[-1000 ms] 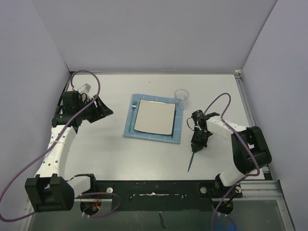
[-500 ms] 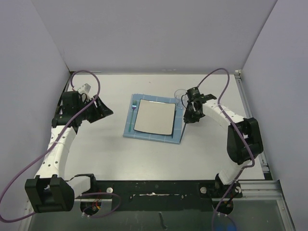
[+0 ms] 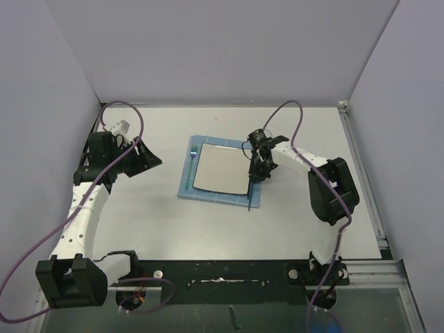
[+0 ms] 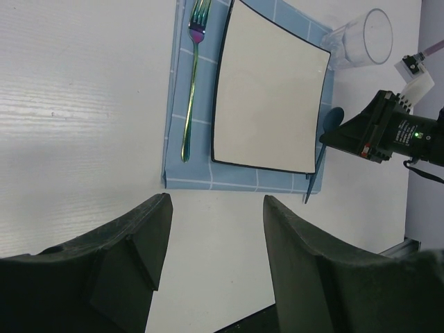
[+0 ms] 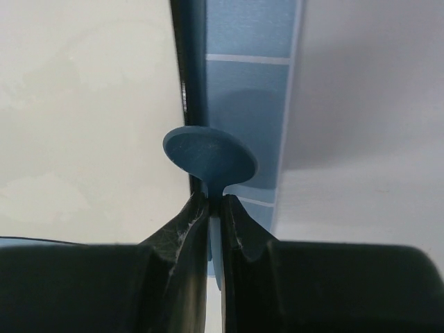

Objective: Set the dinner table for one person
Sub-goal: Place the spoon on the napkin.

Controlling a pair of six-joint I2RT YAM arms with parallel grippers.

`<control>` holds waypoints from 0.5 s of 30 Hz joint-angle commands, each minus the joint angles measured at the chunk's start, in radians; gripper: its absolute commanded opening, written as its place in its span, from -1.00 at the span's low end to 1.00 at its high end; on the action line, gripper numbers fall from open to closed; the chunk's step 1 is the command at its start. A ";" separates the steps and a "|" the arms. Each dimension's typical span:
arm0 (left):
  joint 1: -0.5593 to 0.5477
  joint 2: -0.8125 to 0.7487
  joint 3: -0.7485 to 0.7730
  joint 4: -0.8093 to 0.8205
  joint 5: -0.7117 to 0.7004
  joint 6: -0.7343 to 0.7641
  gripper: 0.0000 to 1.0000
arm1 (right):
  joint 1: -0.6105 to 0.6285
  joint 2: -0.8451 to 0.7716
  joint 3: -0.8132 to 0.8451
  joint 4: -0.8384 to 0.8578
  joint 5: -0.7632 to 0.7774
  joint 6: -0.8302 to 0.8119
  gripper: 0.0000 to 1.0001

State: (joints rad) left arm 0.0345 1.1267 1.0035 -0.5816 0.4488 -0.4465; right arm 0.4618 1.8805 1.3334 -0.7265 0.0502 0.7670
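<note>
A blue spoon (image 5: pixel 208 156) is pinched at its neck by my right gripper (image 5: pixel 214 201), which is shut on it. The spoon hangs over the right strip of the blue grid placemat (image 3: pixel 186 186), just right of the square white plate (image 3: pixel 222 170); its handle (image 3: pixel 250 198) points toward the near edge. A fork (image 3: pixel 192 161) lies on the placemat's left strip. The clear cup (image 4: pixel 364 38) stands past the placemat's far right corner. My left gripper (image 3: pixel 149 161) is open and empty above the white dinner table (image 3: pixel 208 229), well left of the placemat.
Grey walls close in the table on the left, back and right. The right arm (image 3: pixel 326 187) arches over the table's right side with its purple cable looping above. A metal rail (image 3: pixel 361 173) runs along the right edge.
My right arm has carried the spoon from the table's near right side up and left to the placemat's right strip beside the plate. The left arm has stayed still.
</note>
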 commanded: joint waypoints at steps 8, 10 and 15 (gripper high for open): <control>0.009 -0.006 0.020 0.032 -0.004 0.022 0.06 | 0.015 0.042 0.102 -0.007 0.022 0.011 -1.00; 0.010 0.000 0.018 0.032 -0.004 0.022 0.07 | 0.010 0.041 0.104 -0.012 0.029 0.010 -1.00; 0.010 0.008 0.010 0.048 0.003 0.013 0.07 | -0.005 0.043 0.103 -0.024 0.047 0.009 -1.00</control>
State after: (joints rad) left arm 0.0360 1.1290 1.0035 -0.5804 0.4488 -0.4400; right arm 0.4759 1.9278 1.3975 -0.7467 0.0566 0.7681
